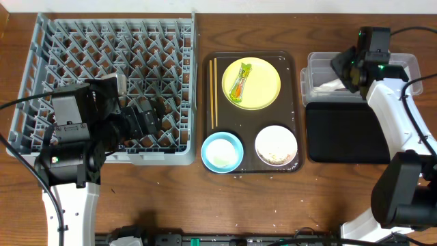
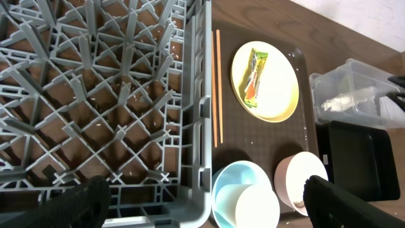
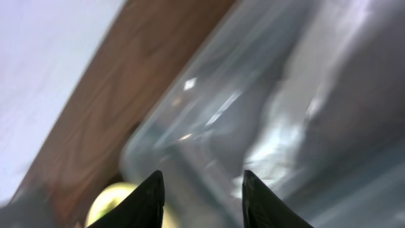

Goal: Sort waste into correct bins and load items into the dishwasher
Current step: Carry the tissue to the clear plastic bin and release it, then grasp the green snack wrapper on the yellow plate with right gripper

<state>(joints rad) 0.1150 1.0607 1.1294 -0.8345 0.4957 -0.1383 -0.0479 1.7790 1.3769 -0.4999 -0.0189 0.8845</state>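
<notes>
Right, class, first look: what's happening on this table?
Two robot arms are clearing a meal. The right hand hangs open over the clear tub, where a white tissue lies. The left hand hovers open and empty above the grey dish rack. The wrapper is on the yellow plate; the chopsticks lie on the brown tray.

Wide-spread jaws on left arm (image 1: 68, 147), parted empty jaws on right arm (image 1: 392, 109)
</notes>
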